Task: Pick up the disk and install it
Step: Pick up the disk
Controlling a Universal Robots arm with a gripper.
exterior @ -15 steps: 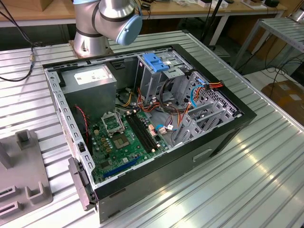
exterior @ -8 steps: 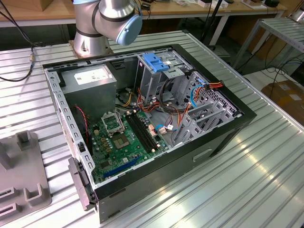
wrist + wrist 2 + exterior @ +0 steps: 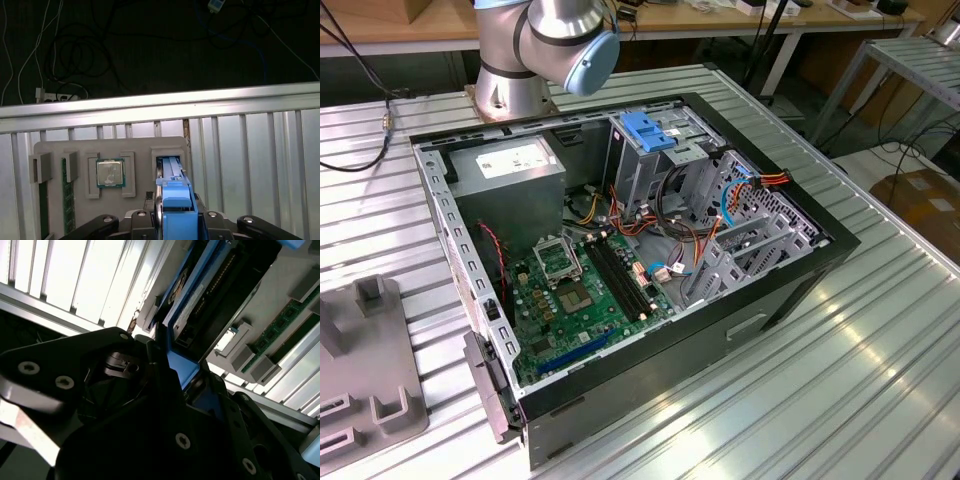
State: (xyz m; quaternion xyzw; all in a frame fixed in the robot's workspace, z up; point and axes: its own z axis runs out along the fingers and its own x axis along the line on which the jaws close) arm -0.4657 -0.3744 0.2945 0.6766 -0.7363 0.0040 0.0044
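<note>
You find the disk [image 3: 172,172] standing on edge in the end slot of the grey tray [image 3: 135,145], just beside the tray's processor chip [image 3: 110,173] and on the opposite side of that chip from the memory stick [image 3: 67,200]. Your gripper [image 3: 175,222] sits directly over that slot and looks clenched on the disk's blue rail, its black jaws pressing the rail from both sides in both wrist views. The tray itself rests on the ribbed metal table [image 3: 240,150], near the table's edge.
</note>
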